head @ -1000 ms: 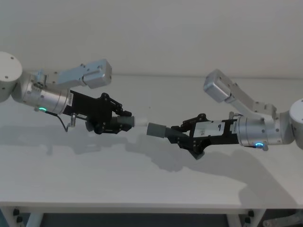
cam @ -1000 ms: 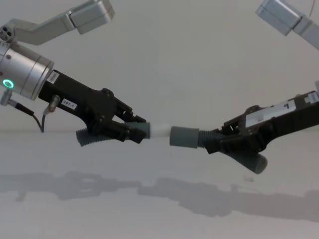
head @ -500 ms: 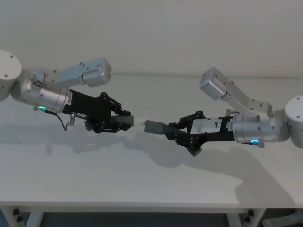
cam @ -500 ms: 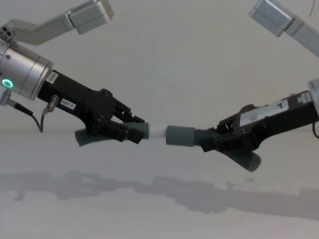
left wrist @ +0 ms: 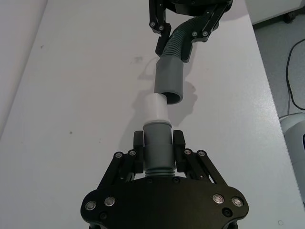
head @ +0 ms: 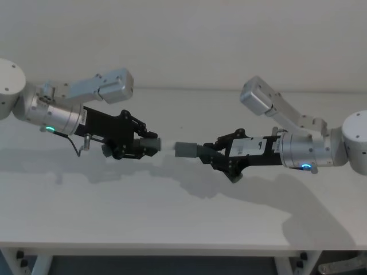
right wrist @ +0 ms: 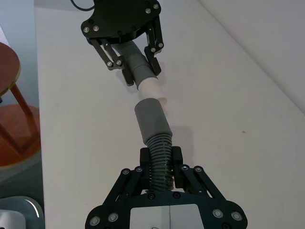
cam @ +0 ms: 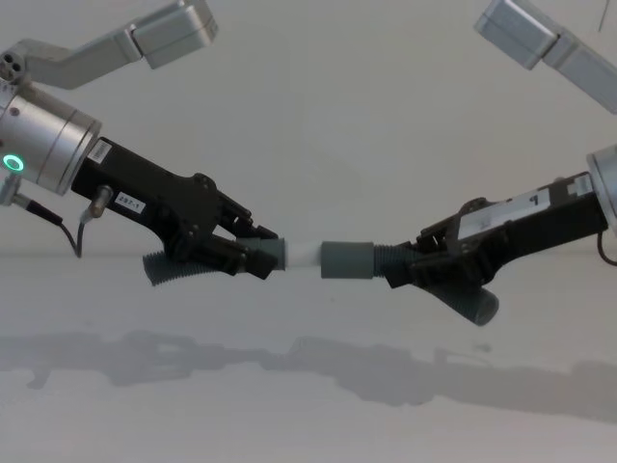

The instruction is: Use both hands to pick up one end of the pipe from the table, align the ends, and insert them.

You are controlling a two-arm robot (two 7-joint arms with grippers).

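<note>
Both pipe pieces hang above the white table, facing each other end to end. My left gripper is shut on the smooth grey cuff of the left piece, whose white tip points right. My right gripper is shut on the ribbed part of the right piece, just behind its wider grey cuff. The white tip sits right at the mouth of that cuff, roughly in line with it. I cannot tell whether it has entered.
The left piece's ribbed tail hangs below my left gripper, and the right piece's free end juts down under my right gripper. A white wall stands behind the table. The table's front edge runs along the bottom.
My right gripper has carried its piece leftward, closing the gap until the wide cuff meets the white tip. The left gripper has barely shifted.
</note>
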